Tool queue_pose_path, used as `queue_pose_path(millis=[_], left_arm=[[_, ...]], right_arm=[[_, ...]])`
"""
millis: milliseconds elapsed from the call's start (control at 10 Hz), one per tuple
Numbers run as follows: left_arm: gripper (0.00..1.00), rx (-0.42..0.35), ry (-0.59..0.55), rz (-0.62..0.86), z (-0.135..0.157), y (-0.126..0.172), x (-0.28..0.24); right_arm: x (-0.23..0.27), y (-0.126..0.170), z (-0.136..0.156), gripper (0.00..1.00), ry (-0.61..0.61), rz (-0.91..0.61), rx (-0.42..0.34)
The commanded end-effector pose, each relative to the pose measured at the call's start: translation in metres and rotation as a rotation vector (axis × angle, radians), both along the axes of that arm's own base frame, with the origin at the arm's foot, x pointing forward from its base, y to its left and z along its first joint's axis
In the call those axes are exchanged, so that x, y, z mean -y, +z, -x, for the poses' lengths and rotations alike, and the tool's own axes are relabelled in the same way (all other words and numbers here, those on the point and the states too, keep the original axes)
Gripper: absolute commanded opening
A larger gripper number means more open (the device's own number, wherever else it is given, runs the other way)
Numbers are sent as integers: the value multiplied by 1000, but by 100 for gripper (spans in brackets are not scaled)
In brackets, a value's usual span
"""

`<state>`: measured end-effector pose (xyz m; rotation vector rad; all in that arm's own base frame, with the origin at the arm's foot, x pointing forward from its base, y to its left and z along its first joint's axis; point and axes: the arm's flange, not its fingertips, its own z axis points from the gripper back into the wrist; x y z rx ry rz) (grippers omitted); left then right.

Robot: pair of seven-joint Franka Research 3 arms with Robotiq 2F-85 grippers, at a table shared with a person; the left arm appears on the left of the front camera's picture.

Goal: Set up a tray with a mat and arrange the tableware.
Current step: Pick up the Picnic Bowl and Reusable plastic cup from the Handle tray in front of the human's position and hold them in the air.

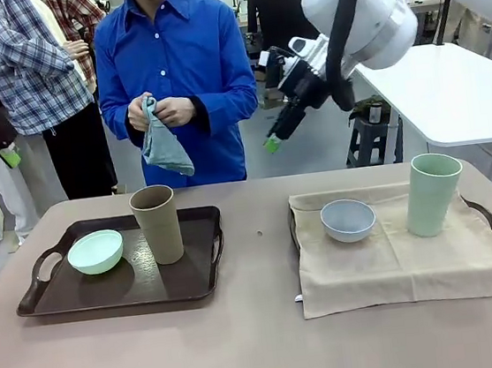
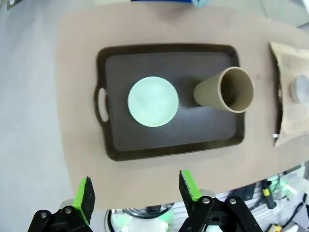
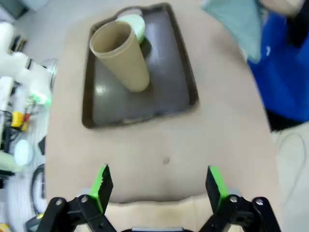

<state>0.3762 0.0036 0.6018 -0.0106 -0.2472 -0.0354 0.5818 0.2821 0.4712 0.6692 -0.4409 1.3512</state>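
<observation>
left gripper (image 2: 136,192) spread wide and empty, high above the dark tray (image 2: 145,139) carrying the mint green bowl (image 2: 153,102) and tan cup (image 2: 227,90). right gripper (image 3: 158,186) likewise released, holding nothing, above the table (image 3: 217,130) — pale blue bowl (image 1: 348,219) and pale green cup (image 1: 431,194) stand on the beige mat (image 1: 398,273). the person (image 1: 180,58) holds a blue-grey cloth (image 1: 167,150) in both hands (image 1: 160,112).

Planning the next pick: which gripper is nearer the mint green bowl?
Left. The left gripper hangs open, high up by the dark tray, with the mint green bowl ahead of it. The right gripper is raised over the table's middle, beyond the tan cup.
</observation>
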Motion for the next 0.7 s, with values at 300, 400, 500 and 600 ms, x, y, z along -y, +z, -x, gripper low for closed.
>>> queue_pose_path(millis=[300,400,500,600], left_arm=[[92,-79,35,10,-26,-52,-2],[92,-94,31,25,-28,-59,-2],[92,-103,24,32,-33,-65,0],[92,-110,18,39,-35,-70,3]], right_arm=[[-95,-28,0,100,340,-153,-2],[-113,-31,11,100,357,-96,11],[-125,-33,17,100,351,-60,7],[-132,-38,22,100,356,-51,-7]])
